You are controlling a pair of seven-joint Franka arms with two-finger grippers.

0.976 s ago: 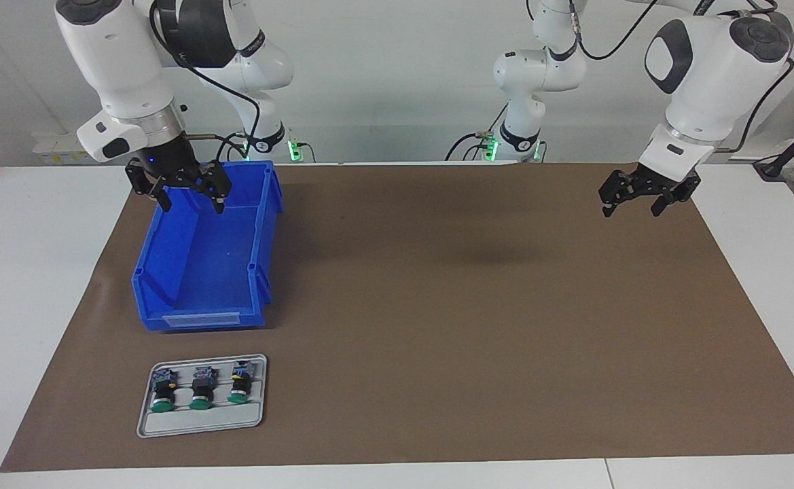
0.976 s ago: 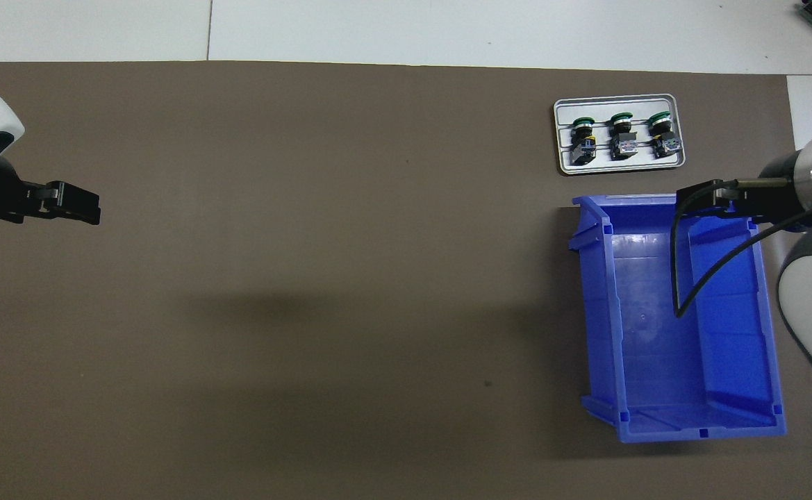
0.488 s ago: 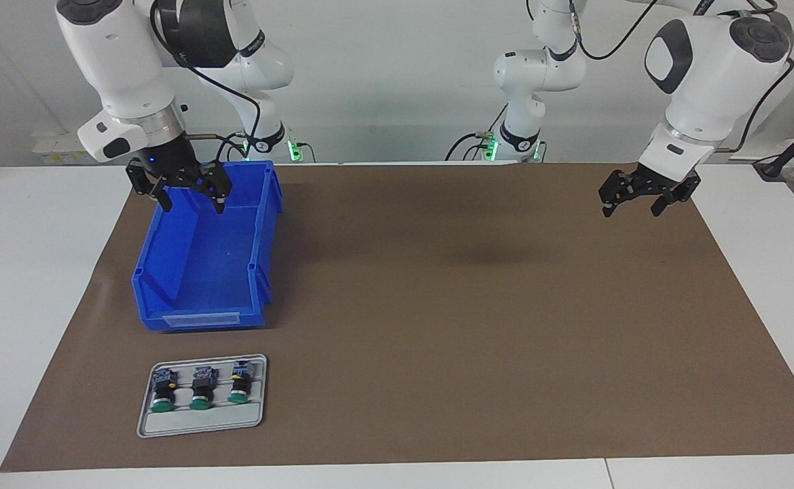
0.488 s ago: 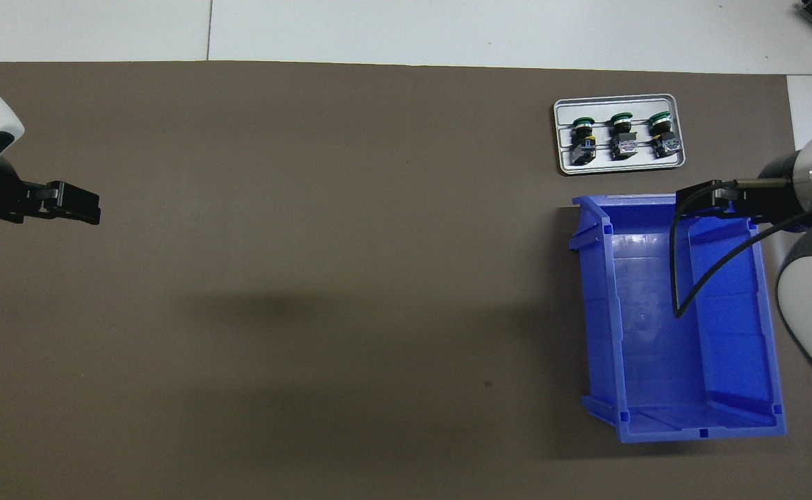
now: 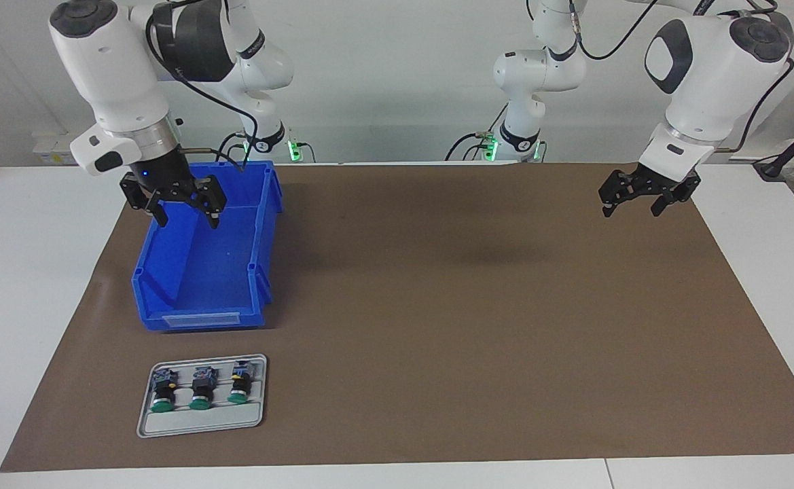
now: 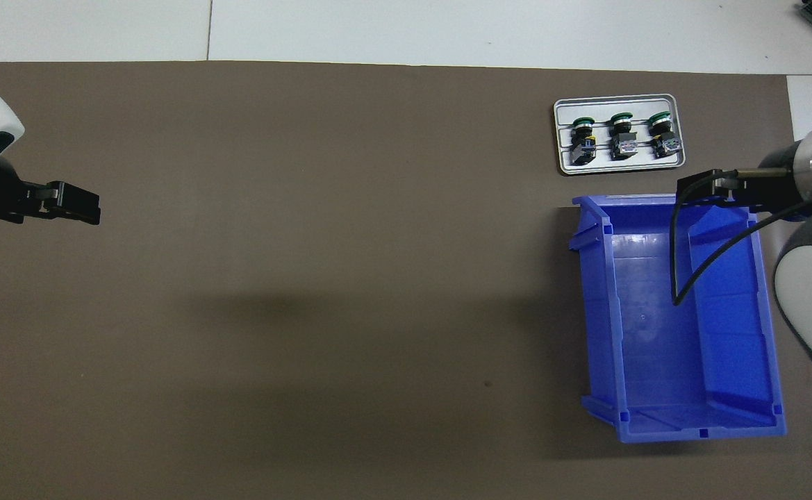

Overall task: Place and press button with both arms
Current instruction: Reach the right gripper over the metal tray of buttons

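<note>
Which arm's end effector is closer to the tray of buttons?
Right. Its end effector hangs over the blue bin beside the tray; the left end effector waits at the table's other end.

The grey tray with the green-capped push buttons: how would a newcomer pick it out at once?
Start at the large blue plastic bin at the right arm's end of the brown mat. Beside its open, low end, farther from the robots, lies the small grey rectangular tray; it alone carries three green-capped push buttons in a row.
</note>
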